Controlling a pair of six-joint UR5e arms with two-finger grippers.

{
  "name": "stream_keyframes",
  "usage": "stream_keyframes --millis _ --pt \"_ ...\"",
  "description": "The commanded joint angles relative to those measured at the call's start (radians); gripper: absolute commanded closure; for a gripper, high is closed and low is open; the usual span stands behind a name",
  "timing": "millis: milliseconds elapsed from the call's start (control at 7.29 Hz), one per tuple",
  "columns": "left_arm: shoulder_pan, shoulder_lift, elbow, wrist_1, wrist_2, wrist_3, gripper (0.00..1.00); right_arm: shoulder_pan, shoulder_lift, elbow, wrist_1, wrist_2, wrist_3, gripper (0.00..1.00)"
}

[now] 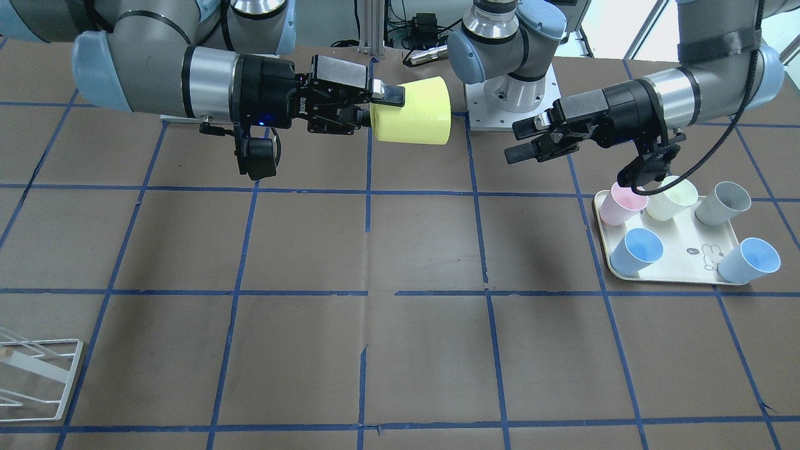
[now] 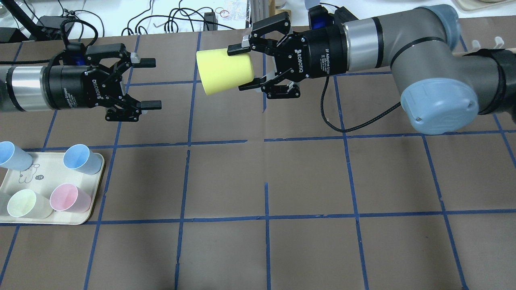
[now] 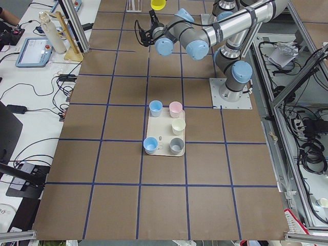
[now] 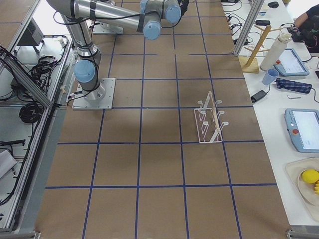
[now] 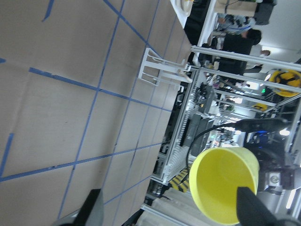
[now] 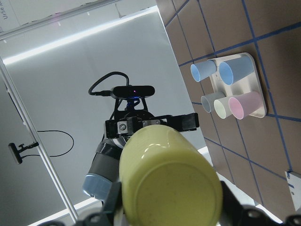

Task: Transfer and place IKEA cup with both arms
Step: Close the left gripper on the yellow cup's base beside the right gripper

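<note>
The bright yellow IKEA cup (image 2: 225,72) is held on its side in the air over the far middle of the table, mouth toward my left gripper. My right gripper (image 2: 242,67) is shut on the cup's base end, one finger on each side. It also shows in the front view (image 1: 412,112) and from its base in the right wrist view (image 6: 169,183). My left gripper (image 2: 155,83) is open and empty, facing the cup's mouth with a gap between them. In the left wrist view the cup's mouth (image 5: 223,183) lies ahead between my open fingers (image 5: 94,209).
A cream tray (image 2: 93,207) near my left arm holds a pink cup (image 2: 66,197), a pale cream cup (image 2: 24,203), two light blue cups (image 2: 80,158) and a grey cup (image 1: 722,203). A white wire rack (image 1: 31,375) stands on the right arm's side.
</note>
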Motion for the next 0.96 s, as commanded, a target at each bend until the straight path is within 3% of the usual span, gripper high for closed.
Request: stream_keyframes --millis 0,824 --pt "-0.044 0.028 -0.020 -0.010 -0.013 0.021 0.00 0.002 0.029 0.007 -0.003 0.028 -0.003 1.00" --pt "-0.114 0.020 -0.041 -0.004 -0.009 0.041 0.00 0.008 0.034 0.007 0.008 0.056 0.010 1.00"
